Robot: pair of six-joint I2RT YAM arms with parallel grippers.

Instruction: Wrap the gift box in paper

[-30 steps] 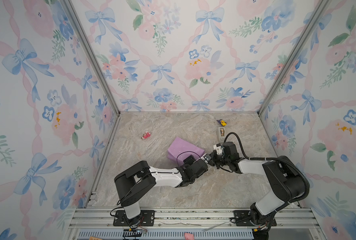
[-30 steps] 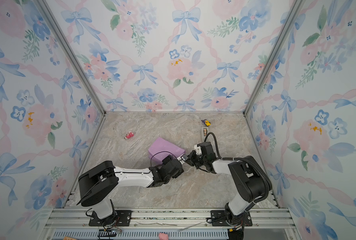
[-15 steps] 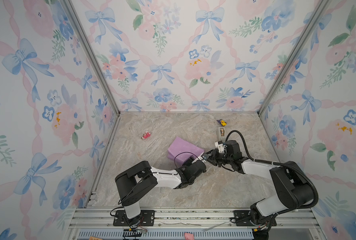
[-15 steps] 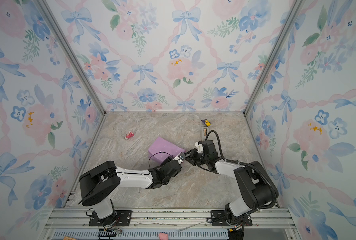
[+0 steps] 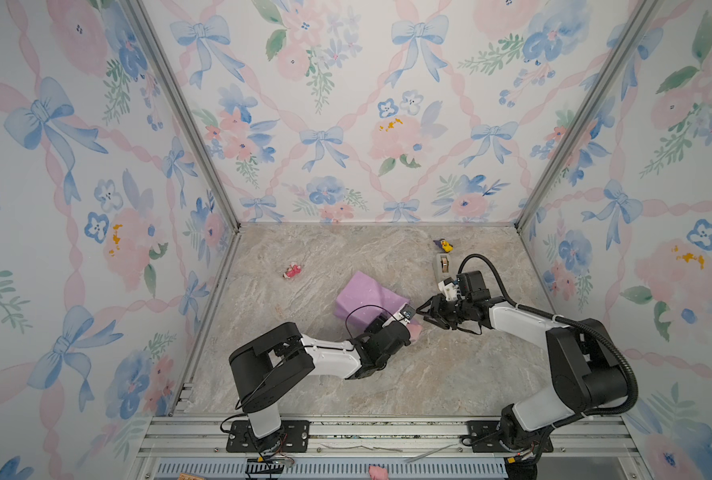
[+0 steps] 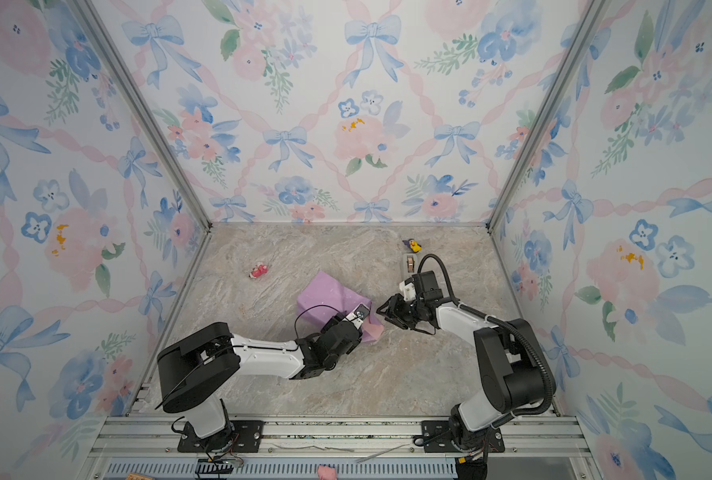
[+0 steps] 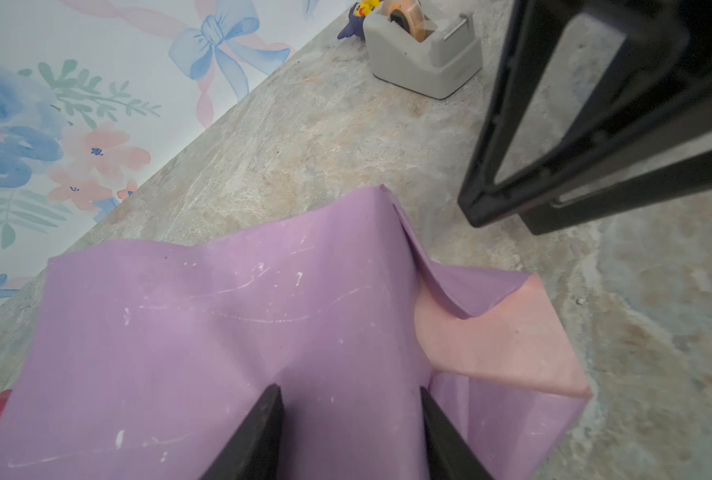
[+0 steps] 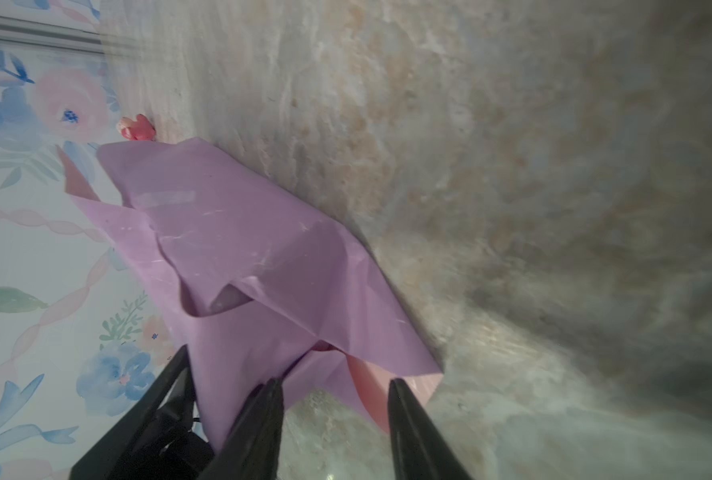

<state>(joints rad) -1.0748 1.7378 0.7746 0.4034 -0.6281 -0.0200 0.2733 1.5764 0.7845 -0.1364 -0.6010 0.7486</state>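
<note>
The gift box is hidden under the paper (image 5: 367,297) (image 6: 329,297), which lies over it lilac side out in the middle of the floor. A pink flap (image 7: 504,353) of the paper sticks out at the near right corner. My left gripper (image 5: 404,322) (image 7: 349,388) rests on that near end. Its jaws stand half apart, with smooth lilac paper showing between them and the box's end gripped under it. My right gripper (image 5: 421,313) (image 8: 333,388) is open just right of the corner, and the pink flap's edge lies between its fingertips, untouched.
A grey tape dispenser (image 5: 443,264) (image 7: 425,62) stands behind the right gripper, with a small yellow and purple toy (image 5: 444,245) beyond it. A pink toy (image 5: 292,271) lies far left of the package. Flowered walls close in three sides.
My right gripper has gone from shut to open beside the package's near right corner. My left gripper's jaws have narrowed while it stays on the paper.
</note>
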